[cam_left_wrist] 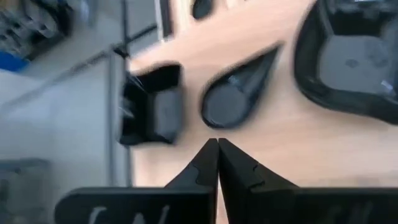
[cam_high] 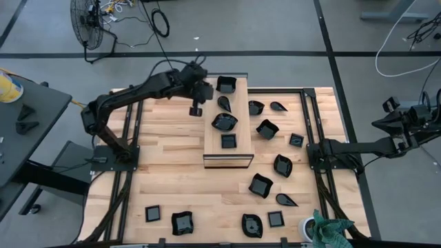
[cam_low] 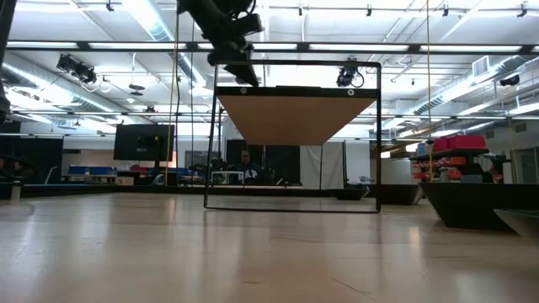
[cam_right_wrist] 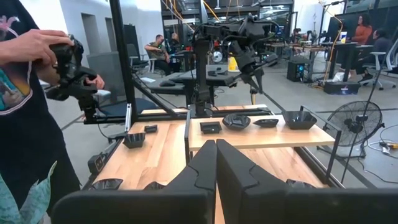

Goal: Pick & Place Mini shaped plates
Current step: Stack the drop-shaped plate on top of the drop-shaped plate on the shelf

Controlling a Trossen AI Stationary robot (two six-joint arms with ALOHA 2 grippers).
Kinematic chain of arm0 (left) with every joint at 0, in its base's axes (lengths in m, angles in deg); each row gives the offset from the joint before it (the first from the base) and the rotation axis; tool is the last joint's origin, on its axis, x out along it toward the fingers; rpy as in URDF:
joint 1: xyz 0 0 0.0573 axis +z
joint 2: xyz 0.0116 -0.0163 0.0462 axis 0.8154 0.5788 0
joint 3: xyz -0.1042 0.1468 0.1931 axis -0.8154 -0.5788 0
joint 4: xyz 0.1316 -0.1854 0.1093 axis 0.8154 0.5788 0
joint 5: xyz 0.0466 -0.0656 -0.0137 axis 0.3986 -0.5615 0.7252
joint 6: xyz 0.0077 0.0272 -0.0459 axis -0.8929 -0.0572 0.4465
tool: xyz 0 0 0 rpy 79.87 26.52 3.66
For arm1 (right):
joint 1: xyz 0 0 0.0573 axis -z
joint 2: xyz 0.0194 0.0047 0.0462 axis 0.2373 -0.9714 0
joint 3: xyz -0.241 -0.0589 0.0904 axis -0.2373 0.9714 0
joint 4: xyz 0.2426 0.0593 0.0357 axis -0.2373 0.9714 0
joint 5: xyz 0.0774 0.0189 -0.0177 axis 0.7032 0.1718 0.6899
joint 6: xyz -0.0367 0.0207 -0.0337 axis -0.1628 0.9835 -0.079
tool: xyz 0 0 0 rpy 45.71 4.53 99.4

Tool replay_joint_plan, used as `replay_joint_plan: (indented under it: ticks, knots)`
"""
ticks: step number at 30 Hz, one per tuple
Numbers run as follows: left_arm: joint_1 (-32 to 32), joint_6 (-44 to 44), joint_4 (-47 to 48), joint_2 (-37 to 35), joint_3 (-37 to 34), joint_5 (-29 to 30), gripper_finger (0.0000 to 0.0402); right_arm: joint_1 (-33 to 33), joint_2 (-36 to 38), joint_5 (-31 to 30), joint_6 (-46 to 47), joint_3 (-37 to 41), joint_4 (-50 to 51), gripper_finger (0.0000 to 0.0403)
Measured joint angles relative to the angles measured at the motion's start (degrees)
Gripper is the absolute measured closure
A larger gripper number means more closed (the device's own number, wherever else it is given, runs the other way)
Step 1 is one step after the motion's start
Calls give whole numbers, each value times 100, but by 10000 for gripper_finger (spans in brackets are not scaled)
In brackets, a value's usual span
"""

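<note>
Plates: small glossy black dishes, scattered over the table (cam_high: 172, 193) in the high view. Four are seen on the raised board (cam_high: 210, 141) at upper centre: a square plate (cam_high: 225, 85) at its top end, a teardrop plate (cam_high: 224, 103) just below, a wavy plate (cam_high: 224, 122) below that, a small square (cam_high: 229, 141) nearest the lower end. The rest lie right of the board and along the bottom edge, some only a small gap apart.

Handling, as judged: plates appear stiff, light and hard-glazed, so likely slippery and liable to chip if dropped. Walls look low and thin; a rim pinch, one finger inside and one outside, is probably the only usable hold. A straight side is favoured on the squares; on the teardrop, the broad end is favoured over the point.

Left gripper (cam_high: 196, 109): held above the board's upper left edge, just beside the teardrop plate. In the left wrist view the fingers (cam_left_wrist: 199, 171) are pressed together, tips meeting near the teardrop's (cam_left_wrist: 235, 93) rounded end, the square plate (cam_left_wrist: 152, 112) to frame left of it. Nothing is pinched; the teardrop is not touched.

Right gripper (cam_right_wrist: 216, 155): parked off the table at the right edge of the high view, fingers pressed together, empty. A person (cam_right_wrist: 25, 106) is seen at frame left of the right wrist view.
</note>
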Motion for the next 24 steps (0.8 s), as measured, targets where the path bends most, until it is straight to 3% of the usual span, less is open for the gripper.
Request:
replay_joint_plan:
  ticks: [9,17,24]
  knots:
    - [222,329,378,-53,-2,-655,384,-1,0,0,0,2,0,392]
    - [263,-688,370,172,-8,-1417,396,-1,0,1,0,1,0,392]
    - [267,-1140,207,579,-8,-1443,397,-1,0,0,0,2,0,392]
